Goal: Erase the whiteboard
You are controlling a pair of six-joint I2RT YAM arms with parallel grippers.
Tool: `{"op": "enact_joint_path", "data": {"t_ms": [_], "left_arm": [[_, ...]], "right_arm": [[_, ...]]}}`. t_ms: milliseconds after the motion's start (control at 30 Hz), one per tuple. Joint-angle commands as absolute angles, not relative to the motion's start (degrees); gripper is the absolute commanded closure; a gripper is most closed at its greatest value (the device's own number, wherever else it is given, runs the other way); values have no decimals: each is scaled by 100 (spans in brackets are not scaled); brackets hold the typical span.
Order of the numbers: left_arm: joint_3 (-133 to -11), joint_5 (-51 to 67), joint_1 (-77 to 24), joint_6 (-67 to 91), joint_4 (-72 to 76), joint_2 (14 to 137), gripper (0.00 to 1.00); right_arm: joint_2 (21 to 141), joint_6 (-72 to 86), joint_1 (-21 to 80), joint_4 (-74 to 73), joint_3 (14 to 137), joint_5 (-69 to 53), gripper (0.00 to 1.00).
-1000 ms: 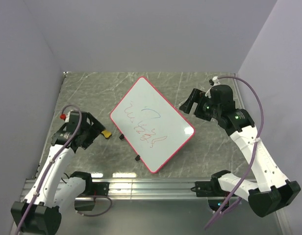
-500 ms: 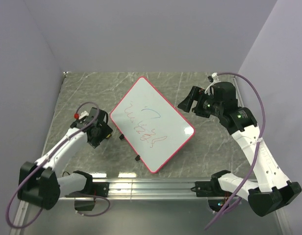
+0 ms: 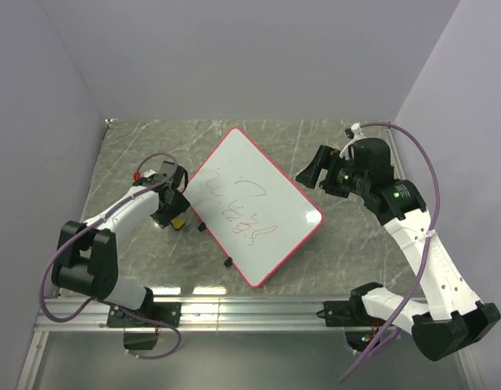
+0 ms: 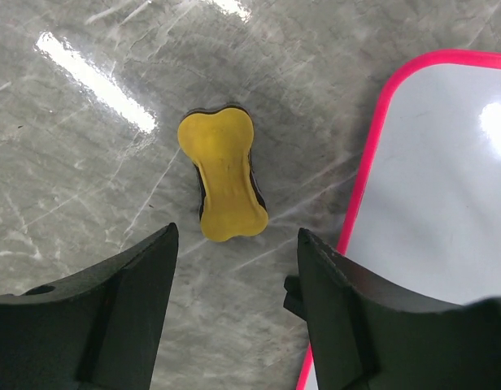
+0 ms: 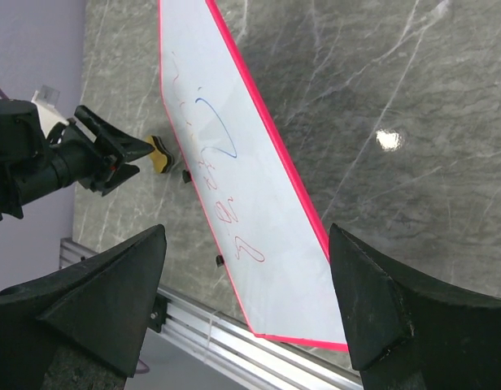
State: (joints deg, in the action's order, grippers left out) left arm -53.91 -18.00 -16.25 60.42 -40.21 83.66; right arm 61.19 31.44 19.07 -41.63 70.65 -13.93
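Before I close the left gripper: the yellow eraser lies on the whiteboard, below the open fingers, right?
No. The left wrist view shows the yellow eraser on the marble table, beside the whiteboard; the left gripper is indeed open.

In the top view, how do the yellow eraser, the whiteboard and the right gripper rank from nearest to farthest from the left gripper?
1. yellow eraser, right beside the left gripper, left of the board.
2. whiteboard, in the middle, on that gripper's right.
3. right gripper, past the board's right edge.
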Motion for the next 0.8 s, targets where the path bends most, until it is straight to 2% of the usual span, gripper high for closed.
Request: {"op": "enact_joint_path", "data": {"t_ms": [0,300,567,767], "left_arm": [[-5528,-1942,-1591,5941,-3911,8385,34],[-5371,-1951,-1424,5889,-3657,8675,39],[-5142,-1776,-1292,5774,-3217,8850,49],[-5019,-1617,-1301,5818,-3006,8956,51]], "right_arm": [[6073,3023,1846,-4113,7084,-1344,13],[6381,2936,1837,-4131,7172,-1494,13],[6618,2786,1837,-4263,7409,-1512,13],[6715,2786,1846,-4263,7479,-1556,13]]}}
